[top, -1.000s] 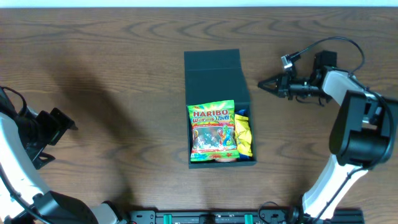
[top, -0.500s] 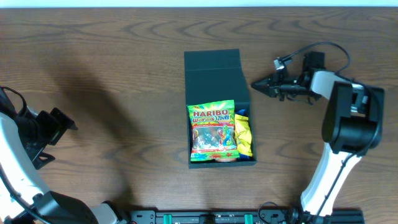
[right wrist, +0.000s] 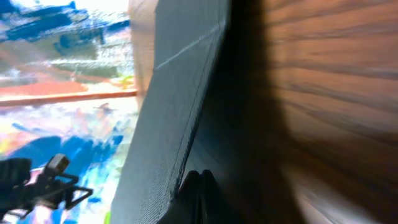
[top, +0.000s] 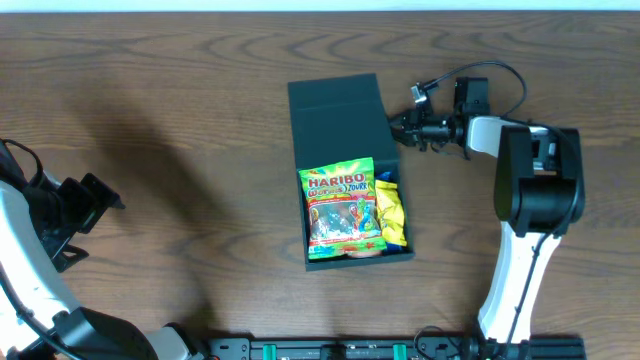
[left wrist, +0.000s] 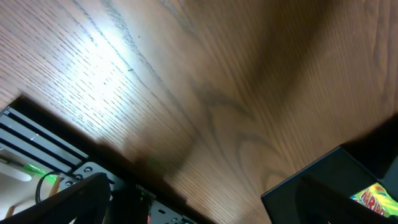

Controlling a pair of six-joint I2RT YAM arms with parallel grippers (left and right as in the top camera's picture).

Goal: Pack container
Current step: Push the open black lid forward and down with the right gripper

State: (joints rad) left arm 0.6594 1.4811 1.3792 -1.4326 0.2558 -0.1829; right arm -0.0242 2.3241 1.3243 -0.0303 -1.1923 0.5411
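Observation:
The container (top: 336, 108) is a dark teal-black square box in the middle of the table, its flap lid open toward the far side. Inside it lie a green Haribo packet (top: 341, 208) and a yellow packet (top: 393, 216). My right gripper (top: 397, 126) is shut with nothing in it, its tips against the container's right side near the lid hinge. In the right wrist view the closed tips (right wrist: 199, 178) press on the dark wall (right wrist: 180, 93). My left gripper (top: 92, 222) stands open at the far left, well away from the container (left wrist: 323, 186).
Bare wood-grain table surrounds the box. The right arm (top: 530, 180) reaches in from the front right. A dark rail with green lights (top: 350, 350) runs along the front edge, also seen as a metal base (left wrist: 37, 155) in the left wrist view.
My right gripper has moved left until its shut tips met the container's right side. The container's far end has shifted slightly left. The left arm has not moved.

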